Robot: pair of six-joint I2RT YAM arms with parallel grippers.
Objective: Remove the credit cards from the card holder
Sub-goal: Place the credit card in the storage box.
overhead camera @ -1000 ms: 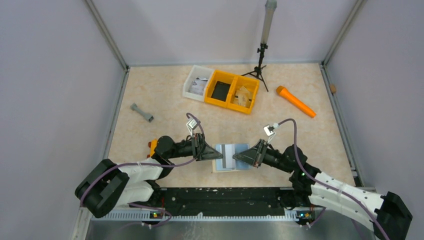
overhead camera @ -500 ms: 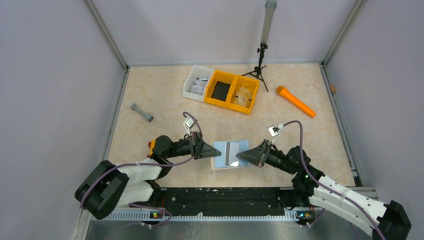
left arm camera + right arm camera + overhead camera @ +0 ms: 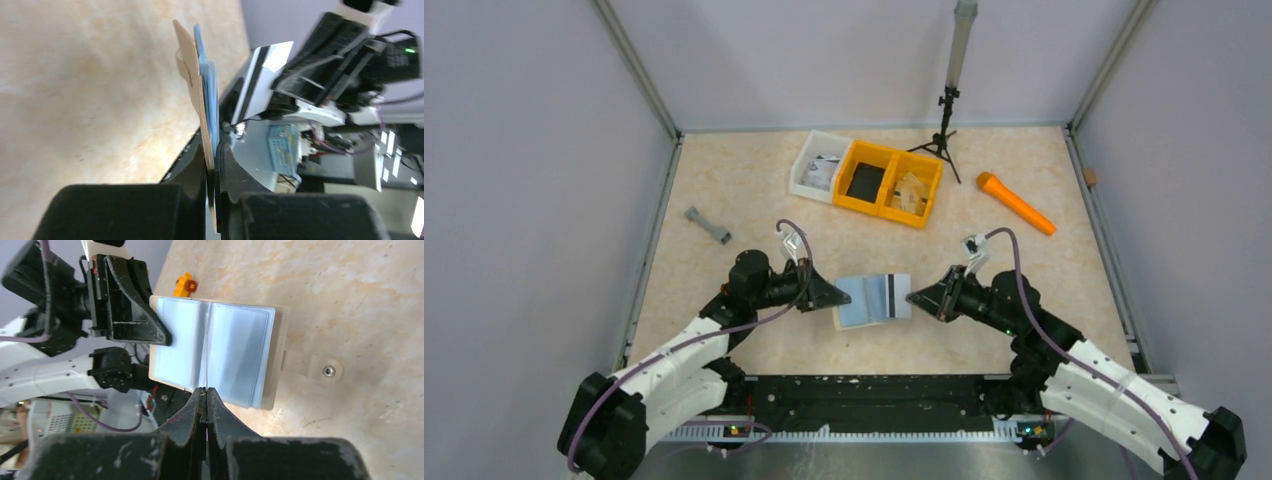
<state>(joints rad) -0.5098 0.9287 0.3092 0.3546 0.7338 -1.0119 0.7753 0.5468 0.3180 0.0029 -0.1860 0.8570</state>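
The card holder (image 3: 852,303) is lifted off the table between both arms, open, with pale blue sleeves and a tan rim (image 3: 280,357). My left gripper (image 3: 832,297) is shut on its left edge; the left wrist view shows the tan cover and blue sleeves (image 3: 202,85) edge-on in the left gripper (image 3: 214,150). A credit card (image 3: 891,296) with a black stripe sticks out of the holder's right side. My right gripper (image 3: 911,296) is shut on that card. In the right wrist view the card (image 3: 206,367) runs edge-on into the right gripper (image 3: 206,390).
A white bin (image 3: 817,165) and a yellow double bin (image 3: 889,183) stand at the back. An orange cylinder (image 3: 1016,203) lies at the right, a grey dumbbell-shaped piece (image 3: 708,225) at the left. A tripod (image 3: 944,130) stands at the rear wall.
The left gripper has shut on the holder's left edge. Both arms have carried the holder down and away from the near edge, and the striped card now shows at the holder's right side.
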